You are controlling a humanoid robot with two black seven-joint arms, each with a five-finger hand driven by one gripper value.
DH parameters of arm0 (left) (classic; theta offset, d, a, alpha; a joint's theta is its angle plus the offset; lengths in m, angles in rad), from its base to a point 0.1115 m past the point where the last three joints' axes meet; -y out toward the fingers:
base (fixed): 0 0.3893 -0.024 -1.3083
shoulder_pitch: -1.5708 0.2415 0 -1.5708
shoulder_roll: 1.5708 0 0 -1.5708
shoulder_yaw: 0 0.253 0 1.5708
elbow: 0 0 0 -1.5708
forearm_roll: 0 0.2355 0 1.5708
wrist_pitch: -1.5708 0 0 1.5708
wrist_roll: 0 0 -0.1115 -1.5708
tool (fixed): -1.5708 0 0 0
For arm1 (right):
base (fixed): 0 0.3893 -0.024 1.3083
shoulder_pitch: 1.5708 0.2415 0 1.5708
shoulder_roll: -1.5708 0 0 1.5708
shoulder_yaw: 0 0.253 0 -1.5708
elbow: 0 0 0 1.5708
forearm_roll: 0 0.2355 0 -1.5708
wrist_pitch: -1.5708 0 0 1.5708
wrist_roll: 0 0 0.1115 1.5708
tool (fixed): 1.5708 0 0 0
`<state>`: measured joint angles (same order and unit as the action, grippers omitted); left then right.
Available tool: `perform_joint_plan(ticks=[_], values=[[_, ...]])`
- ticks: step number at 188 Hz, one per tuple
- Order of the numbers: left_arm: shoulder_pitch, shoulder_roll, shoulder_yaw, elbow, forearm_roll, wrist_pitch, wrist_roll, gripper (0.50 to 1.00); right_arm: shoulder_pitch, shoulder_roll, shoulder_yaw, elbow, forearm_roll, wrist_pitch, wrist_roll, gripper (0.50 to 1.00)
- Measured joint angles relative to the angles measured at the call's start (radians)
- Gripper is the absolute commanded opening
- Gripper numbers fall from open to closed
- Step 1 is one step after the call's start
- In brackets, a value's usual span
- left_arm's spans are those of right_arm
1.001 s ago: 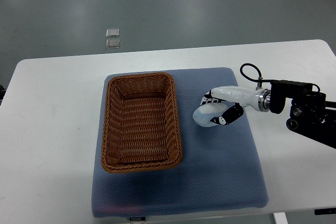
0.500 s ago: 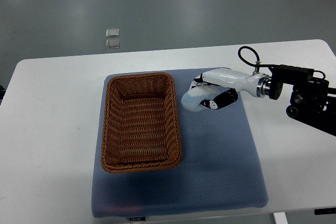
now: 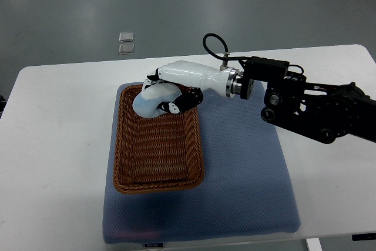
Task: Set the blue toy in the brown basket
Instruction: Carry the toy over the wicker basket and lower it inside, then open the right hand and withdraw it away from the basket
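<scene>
The blue toy (image 3: 150, 101), pale and rounded, is being held above the far end of the brown basket (image 3: 157, 176), over the basket's far rim and the upper part of its interior. It is being wrapped by the right hand (image 3: 170, 92), whose white fingers (image 3: 154, 78) are being curled over the top of the toy while darker-tipped ones are being pressed against its near side; the grip is closed on the toy, not loose. Whether the toy is being carried clear of the wicker or is already being rested on the rim cannot be told from this steep view, though it is probably being held just above it.

The right arm (image 3: 305, 105) is being reached in from the right edge, across the blue mat (image 3: 247, 186) that is lying under the basket on the white table (image 3: 59, 145). The left arm is not being shown.

Risks from here, as judged: the toy is being held close to the far wall rather than over the middle, so if it is let go now it could be caught on the rim and tipped out onto the mat behind. If the hand is being lowered carelessly, the light basket could be pushed or dragged along the mat by the fingers.
</scene>
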<state>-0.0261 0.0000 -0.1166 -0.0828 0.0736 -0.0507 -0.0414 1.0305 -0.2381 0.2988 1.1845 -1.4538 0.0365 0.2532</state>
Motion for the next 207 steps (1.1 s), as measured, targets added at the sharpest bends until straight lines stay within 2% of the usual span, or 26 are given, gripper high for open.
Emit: perform_joint_plan(ticks=[22, 79, 84, 97, 100, 101, 102, 103, 104, 105, 106, 110, 114, 126, 131, 207], values=[[0.0, 0.0, 0.0, 0.0, 0.0, 0.0, 0.0, 1.0, -0.004, 0.079, -0.039, -0.061, -0.004, -0.007, -0.032, 0.5], [0.0, 0.0, 0.0, 0.0, 0.0, 0.0, 0.0, 1.0, -0.02, 0.159, -0.141, -0.137, -0.01, -0.09, -0.056, 0.5], [0.0, 0.0, 0.0, 0.0, 0.0, 0.0, 0.0, 1.0, -0.023, 0.161, -0.143, -0.138, -0.01, -0.093, -0.056, 0.551], [0.0, 0.0, 0.0, 0.0, 0.0, 0.0, 0.0, 1.0, -0.029, 0.163, -0.146, -0.139, -0.01, -0.098, -0.057, 0.631], [0.0, 0.0, 0.0, 0.0, 0.0, 0.0, 0.0, 1.0, -0.031, 0.164, -0.147, -0.14, -0.01, -0.098, -0.057, 0.682], [0.0, 0.0, 0.0, 0.0, 0.0, 0.0, 0.0, 1.0, -0.032, 0.164, -0.147, -0.14, -0.01, -0.098, -0.057, 0.682], [0.0, 0.0, 0.0, 0.0, 0.0, 0.0, 0.0, 1.0, -0.032, 0.164, -0.147, -0.14, -0.01, -0.099, -0.057, 0.715], [0.0, 0.0, 0.0, 0.0, 0.0, 0.0, 0.0, 1.0, -0.033, 0.164, -0.147, -0.14, -0.01, -0.099, -0.057, 0.715], [0.0, 0.0, 0.0, 0.0, 0.0, 0.0, 0.0, 1.0, -0.033, 0.164, -0.147, -0.14, -0.01, -0.099, -0.057, 0.747], [0.0, 0.0, 0.0, 0.0, 0.0, 0.0, 0.0, 1.0, -0.034, 0.164, -0.147, -0.14, -0.01, -0.099, -0.057, 0.748], [0.0, 0.0, 0.0, 0.0, 0.0, 0.0, 0.0, 1.0, -0.035, 0.164, -0.147, -0.14, -0.01, -0.099, -0.057, 0.776], [0.0, 0.0, 0.0, 0.0, 0.0, 0.0, 0.0, 1.0, -0.037, 0.164, -0.148, -0.14, -0.01, -0.099, -0.057, 0.817], [0.0, 0.0, 0.0, 0.0, 0.0, 0.0, 0.0, 1.0, -0.039, 0.164, -0.148, -0.14, -0.01, -0.099, -0.057, 0.842], [0.0, 0.0, 0.0, 0.0, 0.0, 0.0, 0.0, 1.0, -0.045, 0.164, -0.148, -0.14, -0.008, -0.099, -0.057, 0.874], [0.0, 0.0, 0.0, 0.0, 0.0, 0.0, 0.0, 1.0, -0.047, 0.164, -0.148, -0.14, -0.007, -0.099, -0.057, 0.909], [0.0, 0.0, 0.0, 0.0, 0.0, 0.0, 0.0, 1.0, -0.044, 0.109, -0.122, -0.13, 0.071, -0.118, -0.056, 0.909]])
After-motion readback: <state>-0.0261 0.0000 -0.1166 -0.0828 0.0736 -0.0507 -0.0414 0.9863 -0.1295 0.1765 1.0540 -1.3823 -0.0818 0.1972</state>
